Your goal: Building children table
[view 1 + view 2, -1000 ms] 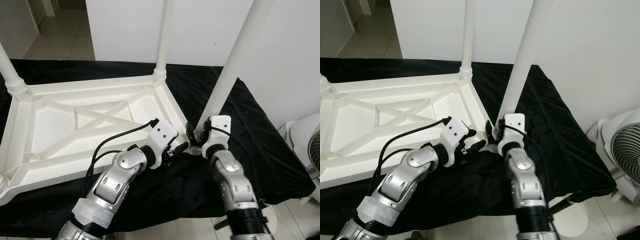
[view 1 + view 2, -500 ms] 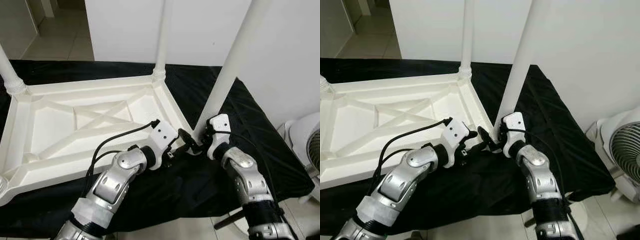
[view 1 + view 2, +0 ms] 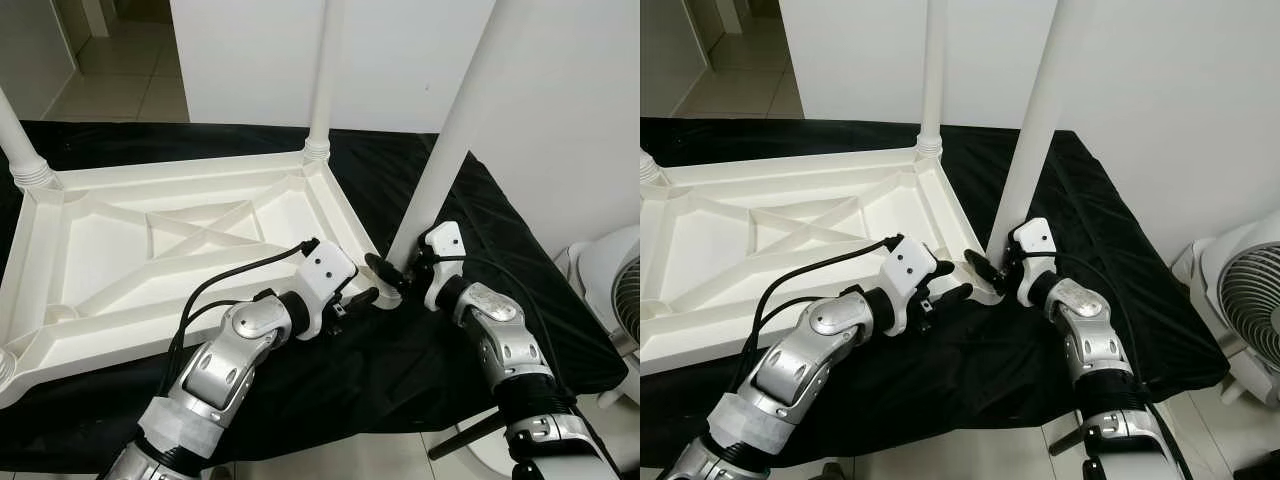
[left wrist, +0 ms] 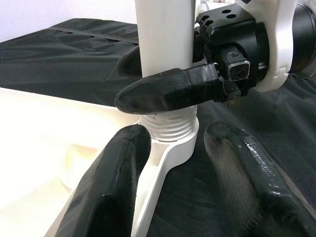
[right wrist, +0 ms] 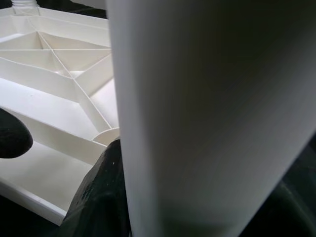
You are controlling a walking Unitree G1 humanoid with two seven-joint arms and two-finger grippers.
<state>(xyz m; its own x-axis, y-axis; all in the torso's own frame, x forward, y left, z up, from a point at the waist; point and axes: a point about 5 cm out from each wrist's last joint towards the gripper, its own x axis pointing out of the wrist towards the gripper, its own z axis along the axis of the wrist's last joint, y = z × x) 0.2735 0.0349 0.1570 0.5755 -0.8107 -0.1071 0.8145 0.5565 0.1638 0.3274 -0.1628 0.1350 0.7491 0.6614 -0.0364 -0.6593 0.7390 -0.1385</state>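
We find the right gripper (image 3: 392, 277) closed around the base of the near leg (image 3: 450, 150), one black finger (image 4: 170, 91) lying across the front of the post just above its threaded collar (image 4: 165, 127) and the other behind it; we judge this grip serves to turn or steady the leg as it screws into the corner socket. The left gripper (image 3: 358, 299) sits just beside that corner with its two fingers (image 4: 111, 187) spread and holding nothing, straddling the socket edge, probably to brace the tabletop (image 3: 100, 290) against the twist. The tabletop lies upside down on a black cloth (image 3: 500, 250) so the sockets face up; two more legs (image 3: 322, 90) already stand at the far corners. We cannot tell how deep the thread is seated, since the collar hides the joint. The leg tops are cut off by the frame, the near left corner is only partly in view, and the right wrist view is taken up by the blurred post. A fan (image 3: 1245, 300) stands at the right, partly cropped.
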